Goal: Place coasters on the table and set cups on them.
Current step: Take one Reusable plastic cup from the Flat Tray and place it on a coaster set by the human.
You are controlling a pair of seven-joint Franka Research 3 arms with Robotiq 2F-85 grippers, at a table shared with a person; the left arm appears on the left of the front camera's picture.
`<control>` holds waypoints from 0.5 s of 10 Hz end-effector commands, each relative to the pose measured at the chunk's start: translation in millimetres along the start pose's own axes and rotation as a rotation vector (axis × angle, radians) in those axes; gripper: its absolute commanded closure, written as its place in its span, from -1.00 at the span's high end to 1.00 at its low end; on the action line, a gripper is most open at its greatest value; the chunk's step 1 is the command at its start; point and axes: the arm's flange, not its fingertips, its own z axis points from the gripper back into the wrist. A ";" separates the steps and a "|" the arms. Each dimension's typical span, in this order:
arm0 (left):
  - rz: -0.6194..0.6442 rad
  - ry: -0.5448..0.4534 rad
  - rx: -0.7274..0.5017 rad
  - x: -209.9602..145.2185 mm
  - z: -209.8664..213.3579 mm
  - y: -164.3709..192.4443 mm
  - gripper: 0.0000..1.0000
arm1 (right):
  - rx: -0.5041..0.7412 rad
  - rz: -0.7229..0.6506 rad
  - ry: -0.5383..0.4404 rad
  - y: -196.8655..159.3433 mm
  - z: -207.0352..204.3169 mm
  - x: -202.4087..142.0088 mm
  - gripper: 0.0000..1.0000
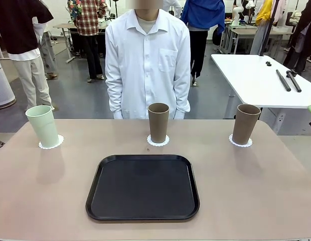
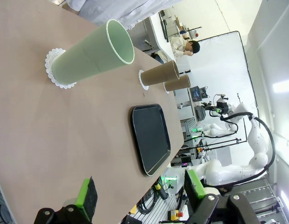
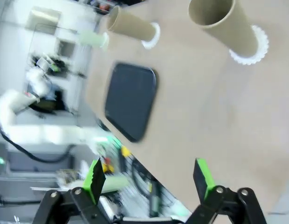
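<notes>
We see three cups standing upright along the far side of the beige surface [image 1: 276, 191], each seated on its own lacy white coaster. The mint green cup [image 1: 43, 125] stands on the left coaster [image 1: 58, 143], one tan cup [image 1: 158, 122] on the middle coaster [image 1: 158, 142] just in front of the person in the white shirt [image 1: 147, 63], and the other tan cup [image 1: 245, 123] on the right coaster [image 1: 241, 142]. The black tray [image 1: 143, 187] lies bare on the near half, well apart from all three cups.

From these views we judge the task finished: every coaster is down and carries a cup, so no further grasp seems called for.

Our left gripper [image 2: 140, 193] is spread wide with nothing between its green pads. In its wrist view the mint cup [image 2: 95, 53] lies ahead and is the nearest of the three, its long axis upright on the surface, with the tray [image 2: 151, 137] off to one side. Our right gripper [image 3: 149, 175] is likewise spread and empty. Ahead of it stands the right tan cup [image 3: 223, 23], with the middle tan cup [image 3: 128, 25] farther off and the tray [image 3: 130, 100] between.

Should any cup need adjusting, we would give the mint one to the left arm and the right tan one to the right arm. The middle cup looks about equally placed for either.
</notes>
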 end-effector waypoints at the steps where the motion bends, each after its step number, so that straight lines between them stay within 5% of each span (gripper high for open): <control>1: -0.004 -0.001 -0.009 -1.5 2.4 -2.2 1.00 | 0.141 -0.121 -0.175 -46.3 12.4 -1.1 1.00; 5: -0.004 -0.001 -0.009 -1.5 2.4 -2.2 1.00 | 0.279 -0.182 -0.244 -105.0 23.0 -31.4 1.00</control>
